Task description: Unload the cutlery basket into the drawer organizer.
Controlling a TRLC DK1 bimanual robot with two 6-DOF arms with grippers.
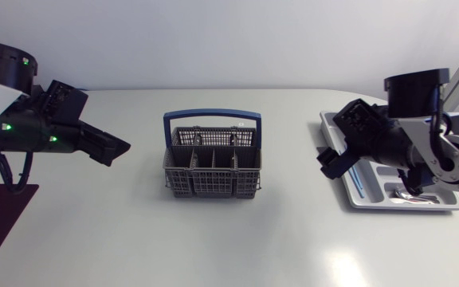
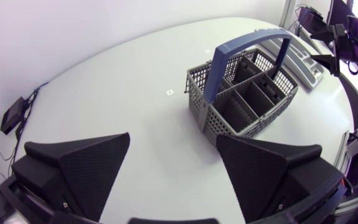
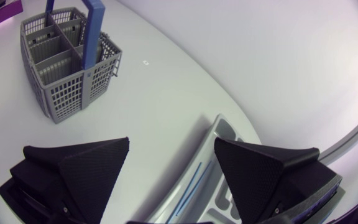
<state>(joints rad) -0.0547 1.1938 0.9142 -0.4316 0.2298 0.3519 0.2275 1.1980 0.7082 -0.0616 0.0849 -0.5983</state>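
The grey plastic lattice cutlery basket [image 1: 212, 182] with an arched blue handle [image 1: 212, 116] stands upright at the middle of the smooth white counter [image 1: 237, 247], open surface on every side, short of the curved far edge. The pale grey moulded drawer organizer [image 1: 366, 201] lies near the right edge, partly under the right arm, with shiny metal cutlery [image 1: 411, 196] in a near compartment. The left jaws and right jaws, matte black textured wedges, stand open and grip nothing, each well apart from the basket.
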